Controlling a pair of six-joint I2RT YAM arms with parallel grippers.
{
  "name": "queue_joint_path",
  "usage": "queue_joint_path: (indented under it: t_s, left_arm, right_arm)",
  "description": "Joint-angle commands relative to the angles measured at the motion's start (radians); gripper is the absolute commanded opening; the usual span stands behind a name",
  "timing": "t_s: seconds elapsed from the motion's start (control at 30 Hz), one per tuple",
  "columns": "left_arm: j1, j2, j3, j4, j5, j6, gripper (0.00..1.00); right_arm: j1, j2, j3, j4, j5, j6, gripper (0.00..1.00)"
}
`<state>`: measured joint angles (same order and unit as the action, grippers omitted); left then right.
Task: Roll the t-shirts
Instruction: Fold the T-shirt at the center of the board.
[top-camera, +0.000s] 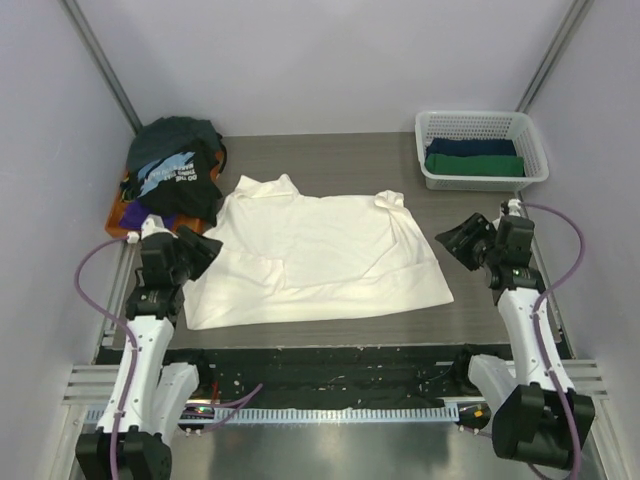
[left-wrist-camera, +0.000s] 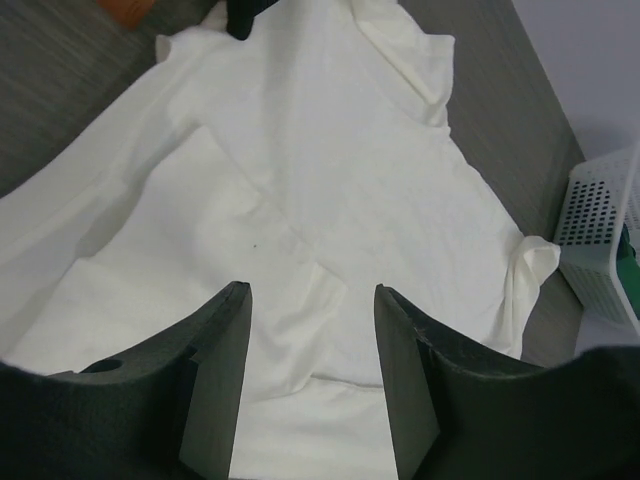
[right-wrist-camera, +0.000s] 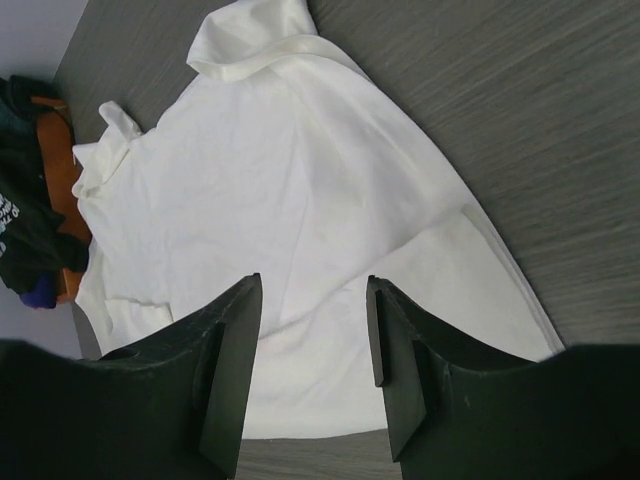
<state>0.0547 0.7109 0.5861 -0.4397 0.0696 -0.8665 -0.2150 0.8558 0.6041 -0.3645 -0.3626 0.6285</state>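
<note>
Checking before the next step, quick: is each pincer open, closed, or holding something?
Left pincer: open, holding nothing; the cream t-shirt lies flat, ungripped.
Right pincer: open, holding nothing.

The top camera looks down from high above the near edge, taking in the whole surface (top-camera: 330, 155). Each wrist camera sits close behind its own hand: the one on the left hand (left-wrist-camera: 312, 295) faces the far right corner, the one on the right hand (right-wrist-camera: 313, 285) the far left corner. All 3 views share the white shirt (top-camera: 320, 250).
</note>
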Motion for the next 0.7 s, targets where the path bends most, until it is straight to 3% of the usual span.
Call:
queue_joint_path:
  t_s: [0.0,0.1,0.33,0.47,0.67]
  left_arm:
    - [-0.044,0.092,0.033,0.262,0.049,0.043,0.57]
    - [-0.078,0.209,0.095,0.301,0.038,0.069,0.56]
    - [-0.099,0.398,0.218,0.366,0.026,0.089,0.56]
    - [-0.101,0.433,0.235,0.417,-0.004,0.075,0.56]
    - [-0.107,0.478,0.235,0.483,-0.019,0.067,0.56]
  right_arm:
    - [0.148,0.136,0.132,0.165,0.1,-0.09,0.54]
    - [0.294,0.233,0.229,0.17,0.23,-0.144,0.55]
    - [0.483,0.573,0.514,0.101,0.468,-0.292,0.51]
    - [0.566,0.698,0.612,0.09,0.589,-0.335,0.59]
    - [0.681,0.923,0.792,0.039,0.836,-0.378,0.61]
